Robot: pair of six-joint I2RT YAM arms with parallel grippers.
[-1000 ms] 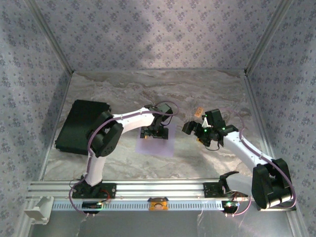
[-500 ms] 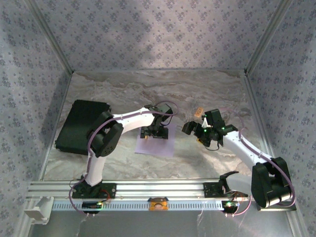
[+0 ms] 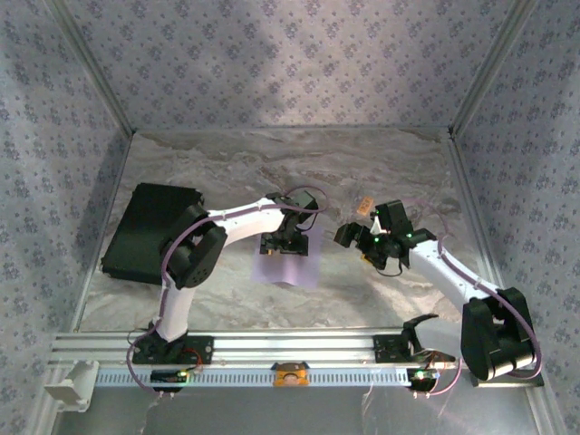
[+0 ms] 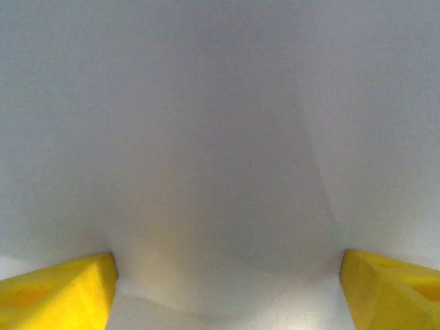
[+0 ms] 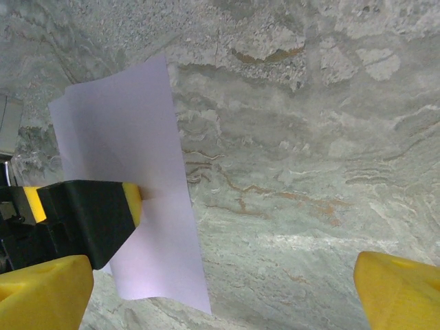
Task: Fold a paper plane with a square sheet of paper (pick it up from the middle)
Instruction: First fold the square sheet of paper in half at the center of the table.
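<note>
From above, the square sheet of paper (image 3: 292, 272) lies on the marble table (image 3: 227, 172) at its centre, the left gripper (image 3: 285, 245) down on its middle, the right gripper (image 3: 358, 243) beside its right edge, not touching. At the left wrist, the sheet rises in a soft ridge between fingertips (image 4: 62, 292) standing wide apart, nothing pinched yet; it seems very light, thin and limp, so this middle ridge is where I would pinch, gently. At the right wrist, the jaws are spread fully and empty, the sheet lying near.
</note>
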